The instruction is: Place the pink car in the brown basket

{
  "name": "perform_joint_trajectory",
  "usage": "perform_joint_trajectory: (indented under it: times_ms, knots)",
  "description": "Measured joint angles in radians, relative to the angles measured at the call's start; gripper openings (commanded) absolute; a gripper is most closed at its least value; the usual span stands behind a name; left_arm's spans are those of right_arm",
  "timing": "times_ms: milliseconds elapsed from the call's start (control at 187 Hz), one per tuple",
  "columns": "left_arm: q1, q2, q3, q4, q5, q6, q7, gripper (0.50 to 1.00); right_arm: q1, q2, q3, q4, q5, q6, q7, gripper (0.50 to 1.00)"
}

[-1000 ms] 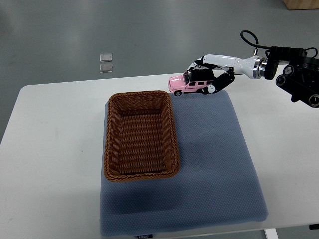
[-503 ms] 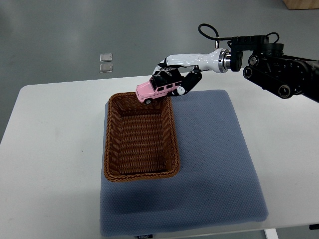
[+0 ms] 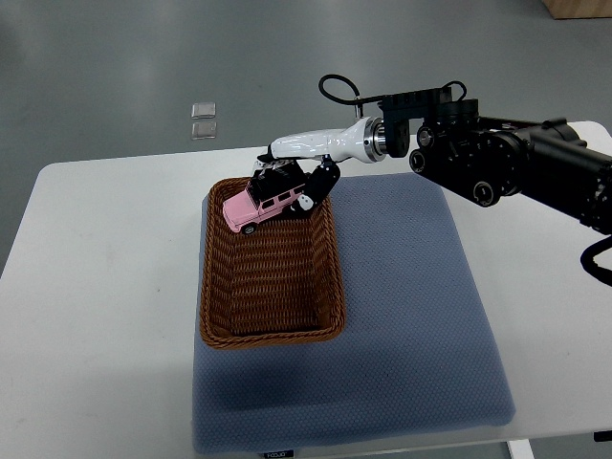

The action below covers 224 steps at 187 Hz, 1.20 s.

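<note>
The pink car (image 3: 260,204), a toy jeep with a black roof, hangs tilted nose-down over the far end of the brown wicker basket (image 3: 216,321). My right hand (image 3: 292,188) is shut on the pink car, its white and black fingers gripping the car's rear and roof. The right arm reaches in from the right edge. The basket is rectangular, holds nothing inside, and stands on the left part of a blue-grey mat (image 3: 411,306). The left arm is out of view.
The mat lies on a white table (image 3: 105,306). The bulky black right forearm (image 3: 507,167) hangs over the table's far right. Two small clear squares (image 3: 203,119) lie on the grey floor beyond the table.
My right hand has carried the pink car leftward from the mat's far edge to above the basket's far end. The car has tilted nose-down and dropped lower.
</note>
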Motion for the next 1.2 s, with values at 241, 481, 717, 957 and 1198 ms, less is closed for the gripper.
perform_joint_trajectory:
  times_ms: [241,481,717,957,1198]
  knots:
    - [0.000,0.000,0.000,0.000,0.000,0.000,0.000,1.000,-0.059,0.038,-0.034,-0.031,0.000,-0.044,0.000,0.500]
    - [0.000,0.000,0.000,0.000,0.000,0.000,0.000,1.000,-0.090,0.058,-0.034,-0.046,0.000,-0.060,0.000,0.500]
    - [0.000,0.000,0.000,0.000,0.000,0.000,0.001,1.000,-0.105,0.068,-0.033,-0.048,0.003,-0.067,-0.001,0.762]
    - [0.000,0.000,0.000,0.000,0.000,0.000,0.001,1.000,-0.109,0.069,-0.032,-0.047,0.007,-0.066,-0.002,0.901]
    - [0.000,0.000,0.000,0.000,0.000,0.000,0.001,1.000,-0.108,0.064,-0.018,-0.046,0.026,-0.068,0.000,0.901]
